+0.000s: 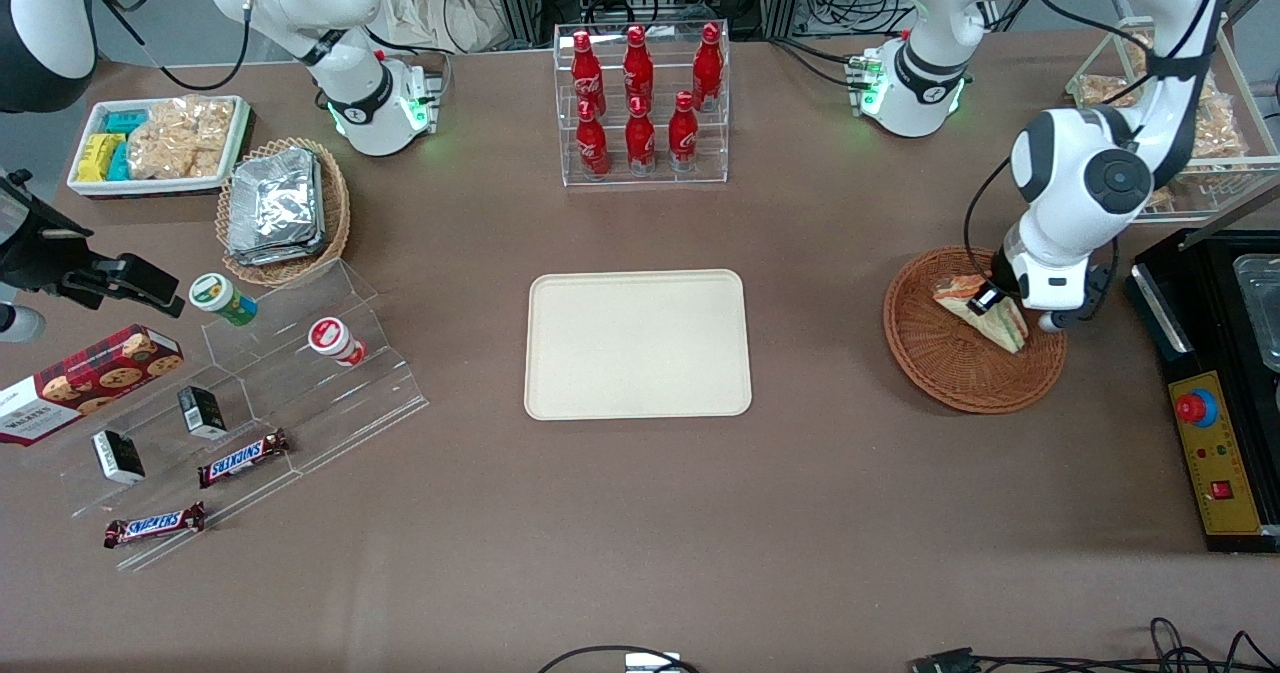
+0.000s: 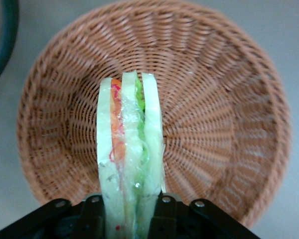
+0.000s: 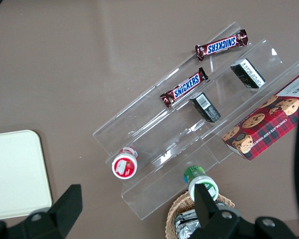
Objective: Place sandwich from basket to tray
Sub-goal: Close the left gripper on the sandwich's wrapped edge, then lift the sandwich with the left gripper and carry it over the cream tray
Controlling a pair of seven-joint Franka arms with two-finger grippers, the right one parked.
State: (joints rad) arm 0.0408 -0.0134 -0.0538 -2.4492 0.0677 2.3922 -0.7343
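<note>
One sandwich (image 1: pixel 985 310) lying in the round wicker basket (image 1: pixel 950 378) toward the working arm's end of the tabletop (image 1: pixel 640 533), near the basket's middle. Being clamped by the gripper (image 1: pixel 1000 303), fingers (image 2: pixel 162 214) closed onto the two bread faces of the wedge, as seen from the left wrist. Showing there pale bread outside, orange and red filling along one seam, green along the other, all under clear wrap (image 2: pixel 131 149). Hanging just over the basket weave (image 2: pixel 214 124); whether lifted clear of the weave or touching it, not possible to tell.

Sitting flat and bare at the middle of the tabletop, well apart from the basket: the cream tray (image 1: pixel 638 344), one rounded corner also showing in the right wrist view (image 3: pixel 15 172).

Standing farther from the front camera than the tray: a clear rack of red bottles (image 1: pixel 640 103). Lying toward the parked arm's end: an oval basket of foil packs (image 1: pixel 283 208), a white bin of snack packets (image 1: pixel 160 143), a clear stepped stand (image 1: pixel 250 393) carrying two small round tubs (image 1: pixel 337 340), two dark little boxes (image 1: pixel 202 411) and chocolate bars (image 1: pixel 243 457), and a cookie box (image 1: pixel 85 381) beside it. Resting near the basket at the working arm's end: a black control box (image 1: pixel 1215 453) with a red button.
</note>
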